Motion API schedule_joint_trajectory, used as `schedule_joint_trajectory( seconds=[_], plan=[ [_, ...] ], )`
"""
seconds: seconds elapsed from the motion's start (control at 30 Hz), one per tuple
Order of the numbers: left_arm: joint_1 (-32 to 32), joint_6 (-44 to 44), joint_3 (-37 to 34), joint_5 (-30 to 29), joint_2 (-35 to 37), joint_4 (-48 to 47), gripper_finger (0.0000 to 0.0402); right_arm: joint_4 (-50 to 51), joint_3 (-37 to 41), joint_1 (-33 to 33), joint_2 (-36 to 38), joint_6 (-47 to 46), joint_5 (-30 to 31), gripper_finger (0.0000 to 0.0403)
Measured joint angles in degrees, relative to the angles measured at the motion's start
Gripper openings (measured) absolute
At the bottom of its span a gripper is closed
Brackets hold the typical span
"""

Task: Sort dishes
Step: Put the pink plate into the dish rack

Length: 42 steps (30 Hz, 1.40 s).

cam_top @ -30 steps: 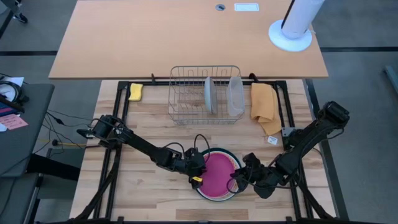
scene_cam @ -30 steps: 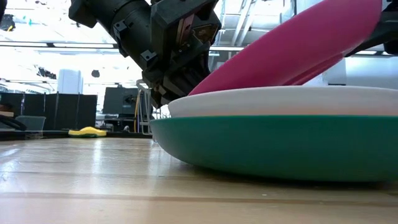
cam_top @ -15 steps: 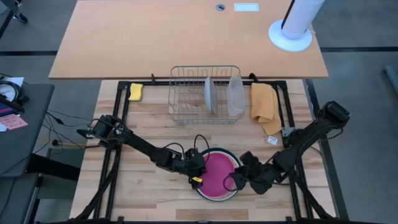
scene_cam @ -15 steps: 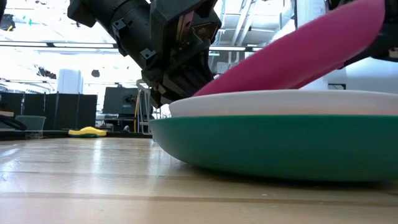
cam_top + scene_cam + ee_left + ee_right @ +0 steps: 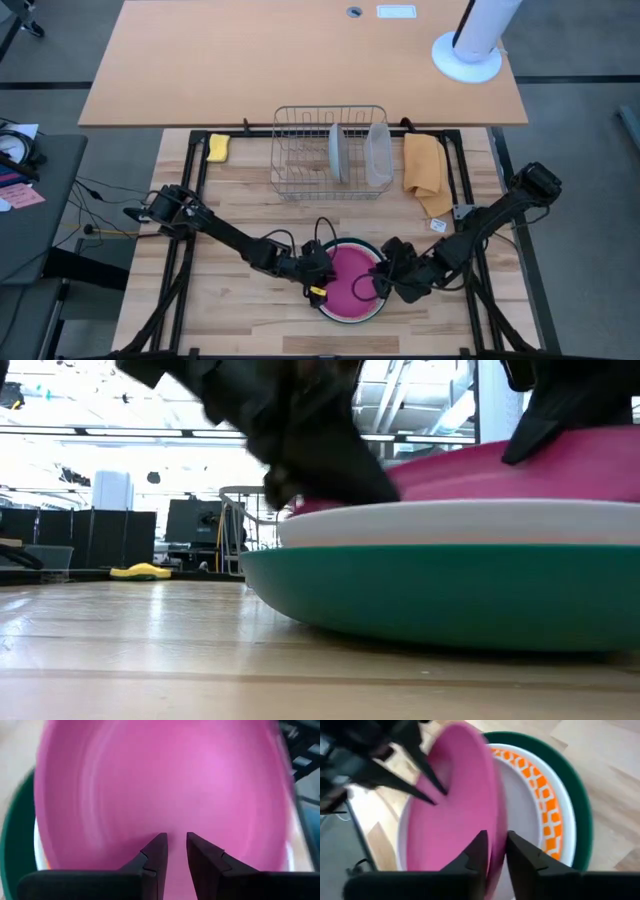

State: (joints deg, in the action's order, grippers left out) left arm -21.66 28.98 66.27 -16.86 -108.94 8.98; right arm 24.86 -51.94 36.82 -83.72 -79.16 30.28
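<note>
Stack of plates, near edge of the bench, centre. Dark green plate at the bottom, flat on the wood; white plate nested in it, its orange checked rim exposed on one side only because the top plate is lifted off it there.

Pink plate, top of stack. Tilted in the right wrist view, one edge raised clear of the patterned plate, the other apparently resting low on the stack; held so for peeling a single plate off the pile rather than dragging several.

Right gripper, at the stack's right side. Fingers pinching the pink plate's raised rim, one above and one below; grip at the edge because the flat face offers nothing to hold.

Left gripper, at the stack's left side, over the pink plate's face. Fingers narrowly parted, tips down near or on the pink surface, nothing between them; contact hard to confirm through blur. Probably placed to steady the plate or pin the stack while the other side comes up.

Wire rack, far side of the bench. Pale grey plate upright in its slots, clear tub beside it; likely destination for the pink plate. Yellow sponge left of the rack, orange cloth right of it, both well apart from the stack.
</note>
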Motion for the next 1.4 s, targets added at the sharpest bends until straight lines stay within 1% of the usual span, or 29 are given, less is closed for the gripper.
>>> schedule_joint_trajectory(
  seconds=[0.1,0.23,0.33,0.43,0.5,0.7,0.83,0.97,1.13,1.23,1.33,1.4],
  plan=[
    [0.0,-3.2,2.2,-0.2,1.9,-0.3,0.0068,3.3,0.0,-0.4,0.0,-0.1,-0.1,0.0040],
    [-0.7,-8.0,5.3,-0.1,6.7,-0.3,0.0068,4.3,-0.1,-1.0,0.0,0.8,-0.2,0.0011],
    [-1.4,-11.7,6.7,-0.6,11.4,-0.2,0.0068,4.4,-0.1,-1.3,0.0,1.9,1.5,0.0007],
    [-2.2,-14.6,7.0,-3.2,16.4,-0.5,0.0068,4.5,-0.1,-1.4,0.1,4.3,4.3,0.0007],
    [-2.8,-15.7,7.0,-6.0,19.5,-2.0,0.0068,4.8,-0.1,-1.6,0.1,7.5,6.2,0.0006],
    [-4.8,-16.4,7.0,-14.5,26.7,-8.7,0.0068,5.5,-0.1,-1.7,0.1,17.5,13.5,0.0005],
    [-5.7,-16.3,7.0,-18.1,28.8,-11.9,0.0068,6.0,-1.2,-1.7,0.7,26.0,18.8,0.0004],
    [-5.7,-16.3,7.0,-20.7,29.1,-13.8,0.0068,6.1,-4.7,-1.7,1.9,35.9,25.2,0.0004],
    [-5.3,-15.2,7.0,-23.0,29.1,-15.3,0.0068,5.8,-11.7,-1.7,3.0,55.1,32.7,0.0004],
    [-5.3,-14.4,7.0,-25.7,29.3,-15.7,0.0068,6.0,-15.8,-2.3,3.0,65.6,38.1,0.0004],
    [-5.3,-16.8,7.0,-30.4,30.1,-15.7,0.0068,5.9,-19.3,-3.6,3.0,74.4,41.0,0.0004],
    [-5.3,-19.4,7.0,-34.7,30.6,-15.6,0.0068,5.9,-21.1,-4.5,3.0,80.4,42.1,0.0004]
  ],
)
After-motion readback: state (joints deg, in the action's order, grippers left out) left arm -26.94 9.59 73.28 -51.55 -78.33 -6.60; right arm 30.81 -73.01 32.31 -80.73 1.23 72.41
